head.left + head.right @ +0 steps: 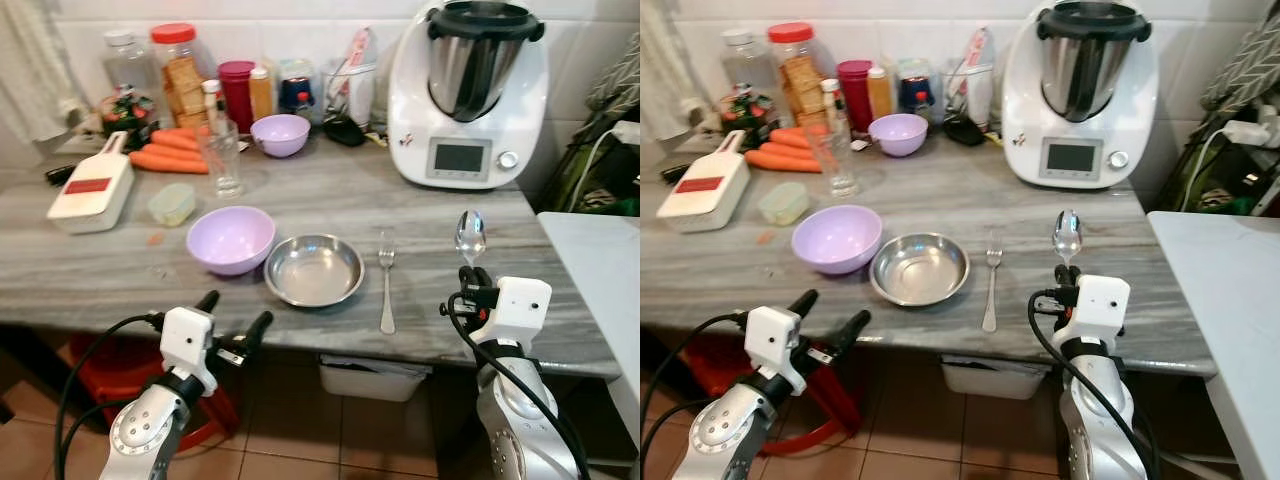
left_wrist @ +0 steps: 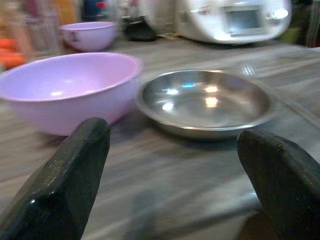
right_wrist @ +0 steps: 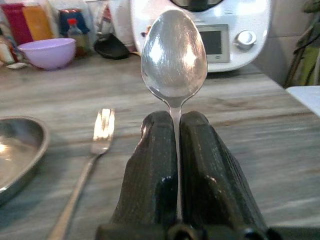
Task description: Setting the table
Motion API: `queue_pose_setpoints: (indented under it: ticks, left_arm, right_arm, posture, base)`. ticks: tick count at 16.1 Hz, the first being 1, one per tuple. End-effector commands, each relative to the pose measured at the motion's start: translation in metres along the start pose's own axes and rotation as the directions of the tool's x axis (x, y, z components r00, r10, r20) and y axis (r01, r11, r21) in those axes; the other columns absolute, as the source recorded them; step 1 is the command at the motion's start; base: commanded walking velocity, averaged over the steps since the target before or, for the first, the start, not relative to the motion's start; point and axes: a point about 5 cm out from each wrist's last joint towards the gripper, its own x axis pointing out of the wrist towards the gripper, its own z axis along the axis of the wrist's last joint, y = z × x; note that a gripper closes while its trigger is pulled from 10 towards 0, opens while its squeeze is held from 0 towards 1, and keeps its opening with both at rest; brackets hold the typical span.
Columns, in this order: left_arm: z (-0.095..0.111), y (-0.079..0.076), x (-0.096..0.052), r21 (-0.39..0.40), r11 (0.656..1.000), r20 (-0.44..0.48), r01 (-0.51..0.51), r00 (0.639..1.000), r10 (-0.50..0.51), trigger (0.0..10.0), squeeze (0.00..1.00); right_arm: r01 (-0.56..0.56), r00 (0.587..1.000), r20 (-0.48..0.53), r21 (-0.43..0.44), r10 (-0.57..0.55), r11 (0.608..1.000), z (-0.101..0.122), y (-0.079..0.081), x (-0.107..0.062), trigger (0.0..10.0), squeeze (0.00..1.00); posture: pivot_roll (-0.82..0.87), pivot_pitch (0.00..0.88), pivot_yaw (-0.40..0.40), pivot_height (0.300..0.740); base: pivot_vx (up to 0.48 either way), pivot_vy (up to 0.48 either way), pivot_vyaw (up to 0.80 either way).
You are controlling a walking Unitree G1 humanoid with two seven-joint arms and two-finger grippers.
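My right pincer (image 1: 474, 275) pinches the spoon (image 1: 470, 236) by its handle, bowl raised over the worktop (image 1: 560, 300), right of the fork (image 1: 387, 280); my left pincer (image 1: 233, 315) is spread near the steel plate (image 1: 314, 270) and purple bowl (image 1: 231, 240).

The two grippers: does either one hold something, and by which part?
The right gripper holds the spoon by its handle, bowl forward. The left gripper is open, holding nothing.
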Motion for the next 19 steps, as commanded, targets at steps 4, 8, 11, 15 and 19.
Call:
queue_pose_setpoints:
  ticks: [4, 8, 11, 15, 19]
  left_arm:
    - [0.008, -0.01, -0.006, -0.014, 0.984, -0.004, 0.177, 0.984, -0.177, 10.0, 0.0]
    - [0.007, -0.007, -0.01, -0.014, 0.983, -0.012, 0.181, 0.983, -0.181, 10.0, 0.0]
    - [0.006, -0.007, -0.012, -0.029, 0.979, -0.019, 0.199, 0.98, -0.2, 10.0, 0.0]
    - [0.004, -0.01, -0.013, -0.047, 0.972, -0.028, 0.229, 0.973, -0.231, 10.0, 0.0]
    - [0.001, -0.012, -0.012, -0.052, 0.965, -0.03, 0.256, 0.966, -0.258, 10.0, 0.0]
  right_arm:
    - [-0.028, 0.995, -0.09, 0.027, 0.031, 0.999, -0.002, -0.001, 0.018, 10.0, 0.0]
    - [-0.061, 0.989, -0.133, 0.015, 0.062, 0.998, 0.002, 0.003, 0.037, 10.0, 0.0]
    - [-0.074, 0.976, -0.204, 0.04, 0.081, 0.996, -0.007, 0.013, 0.048, 10.0, 0.0]
    - [-0.047, 0.969, -0.241, 0.05, 0.058, 0.998, -0.013, 0.016, 0.059, 10.0, 0.0]
    - [-0.003, 0.962, -0.273, 0.086, 0.027, 0.996, -0.018, 0.018, 0.068, 10.0, 0.0]
  posture:
    - [0.0, 0.0, 0.026, 0.74]
    - [0.0, 0.002, 0.027, 0.74]
    - [0.01, 0.004, 0.021, 0.74]
    - [0.01, 0.005, 0.015, 0.74]
    - [0.01, 0.001, 0.014, 0.74]
  base:
    - [0.0, 0.0, 0.0]
    - [0.0, 0.0, 0.0]
    - [0.0, 0.0, 0.0]
    - [0.0, 0.0, 0.0]
    - [0.0, 0.0, 0.0]
